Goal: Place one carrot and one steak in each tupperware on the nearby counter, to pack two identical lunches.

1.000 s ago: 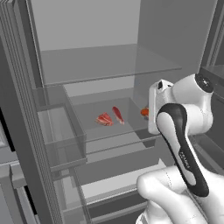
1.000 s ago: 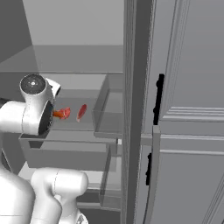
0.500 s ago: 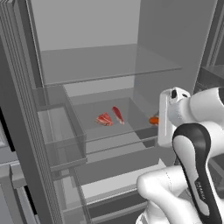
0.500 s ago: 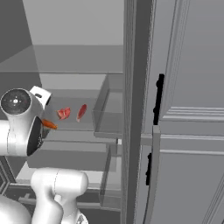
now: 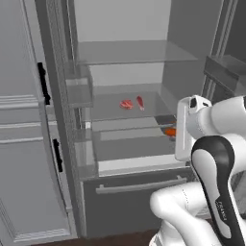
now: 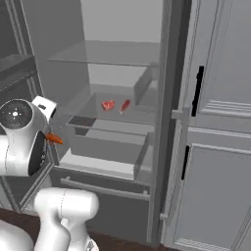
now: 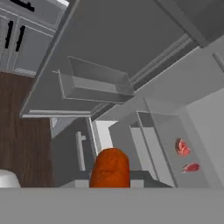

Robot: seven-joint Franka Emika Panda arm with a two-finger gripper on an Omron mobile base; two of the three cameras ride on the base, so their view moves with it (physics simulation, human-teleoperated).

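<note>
My gripper (image 6: 51,138) is shut on an orange carrot (image 6: 55,139) and holds it just outside the open fridge, at shelf height. The same carrot (image 5: 169,132) peeks out left of my white hand in the left base view. In the hand view the carrot (image 7: 110,168) stands end-on at the bottom centre. Two red steaks (image 5: 126,104) (image 5: 140,102) lie side by side on the fridge's middle shelf, well beyond the gripper. I also see these steaks from the right (image 6: 108,105) (image 6: 125,105) and from the hand (image 7: 183,148) (image 7: 191,167). The tupperware and the counter are out of view.
The fridge stands open with glass shelves (image 5: 129,50), a pulled-out drawer (image 6: 105,147) below the steaks and a door bin (image 7: 94,81). Grey panelled doors with black handles (image 5: 43,81) (image 6: 198,90) flank it. Dark wooden floor (image 7: 26,131) lies below.
Both base views have pulled back and shifted, so the base has moved away from the fridge. The gripper has come out of the fridge with the carrot held.
</note>
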